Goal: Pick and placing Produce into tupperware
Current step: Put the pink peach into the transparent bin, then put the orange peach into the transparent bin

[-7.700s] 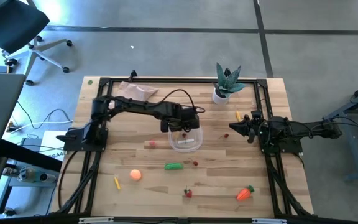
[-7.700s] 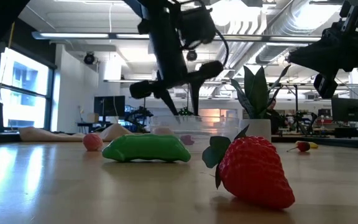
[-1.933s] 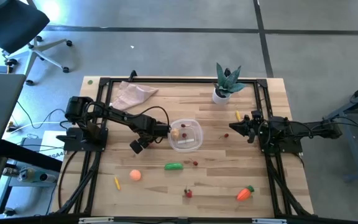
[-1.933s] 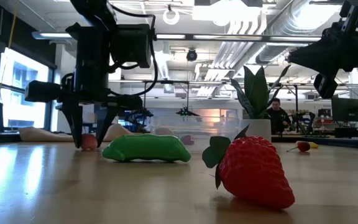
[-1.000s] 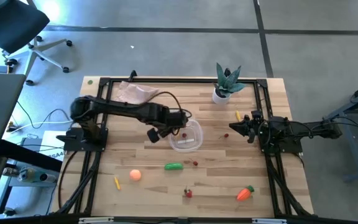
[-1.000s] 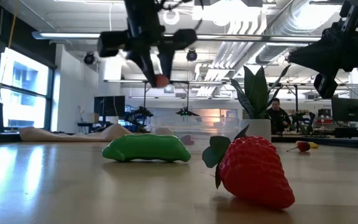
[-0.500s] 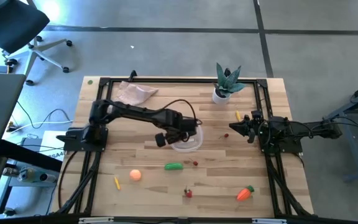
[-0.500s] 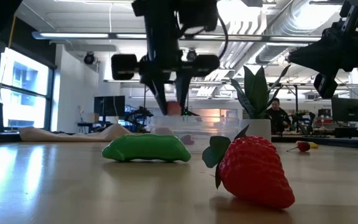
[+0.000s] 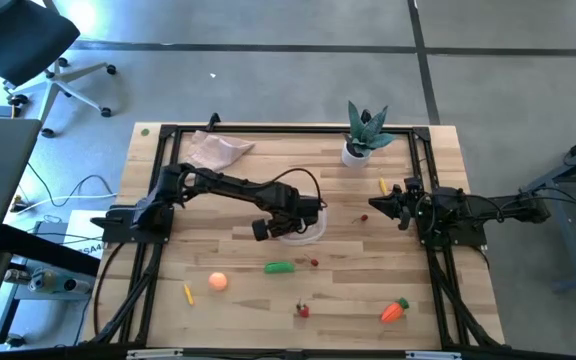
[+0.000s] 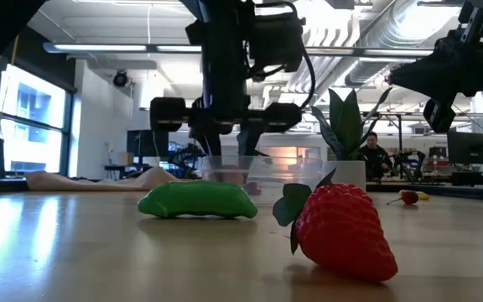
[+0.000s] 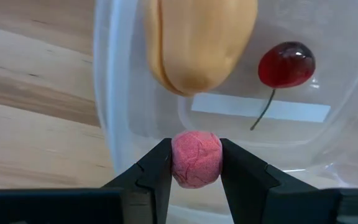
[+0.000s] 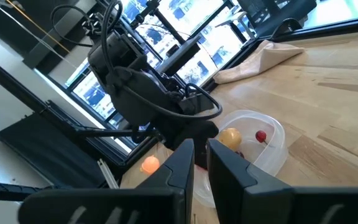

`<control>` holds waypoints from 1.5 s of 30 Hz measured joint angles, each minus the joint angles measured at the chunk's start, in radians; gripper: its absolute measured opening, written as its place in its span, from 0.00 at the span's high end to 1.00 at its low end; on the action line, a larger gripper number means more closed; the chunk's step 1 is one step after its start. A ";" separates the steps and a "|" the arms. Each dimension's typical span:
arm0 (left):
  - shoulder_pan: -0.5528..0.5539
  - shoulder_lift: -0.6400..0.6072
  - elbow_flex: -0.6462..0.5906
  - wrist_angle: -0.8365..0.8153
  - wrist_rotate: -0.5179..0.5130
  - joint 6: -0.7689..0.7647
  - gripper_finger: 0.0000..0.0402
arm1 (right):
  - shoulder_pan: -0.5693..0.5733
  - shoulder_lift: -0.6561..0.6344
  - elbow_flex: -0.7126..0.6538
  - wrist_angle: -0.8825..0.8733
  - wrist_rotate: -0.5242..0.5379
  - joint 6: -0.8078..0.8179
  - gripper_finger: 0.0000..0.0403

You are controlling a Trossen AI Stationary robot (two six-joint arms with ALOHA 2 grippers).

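My left gripper [image 9: 288, 222] points down into the tupperware [image 9: 310, 226], a round clear container near the table's middle, shut on a small pink-red ball of produce [image 11: 196, 158]. A yellow-tan piece [image 11: 197, 43] and a red cherry [image 11: 286, 64] lie on the container's bottom. Loose on the table are a green pepper [image 9: 280, 267], an orange ball [image 9: 218, 282], a strawberry [image 9: 303, 310] and a carrot [image 9: 395, 311]. My right gripper [image 9: 374, 206] waits level at the right, shut, holding nothing. My left gripper pinches the pink-red ball's two opposite sides [image 11: 175, 163] between its two fingers [image 11: 154, 177]. The fingers come from above, pointing down. The ball sits between their tips just inside the container's near-left wall [image 11: 107, 124], above its bottom.
A spiky plant in a white pot [image 9: 365, 135] stands at the far right and a beige cloth [image 9: 216, 150] lies at the far left. Small yellow pieces [image 9: 188, 293] [image 9: 383, 186] and small red bits [image 9: 315, 263] lie scattered. A black frame [image 9: 298, 128] edges the table.
My left gripper has carried the pink-red ball toward the table's right, over the tupperware, and gone down until its fingertips stand inside the container. The wrist has rolled somewhat on the way. The fingers have closed on the ball.
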 joint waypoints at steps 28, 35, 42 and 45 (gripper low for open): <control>0.000 0.000 0.000 0.008 -0.015 -0.005 0.62 | 0.000 0.000 0.000 0.000 0.000 0.000 0.91; 0.001 -0.018 0.015 -0.003 0.012 0.006 0.67 | 0.000 0.000 0.000 0.000 0.000 0.000 0.91; 0.013 -0.053 0.186 -0.215 -0.009 0.057 0.68 | 0.000 0.003 0.000 0.000 0.000 0.000 0.91; 0.025 -0.053 0.294 -0.388 -0.016 0.059 0.68 | 0.000 0.003 0.000 0.000 0.000 0.000 0.91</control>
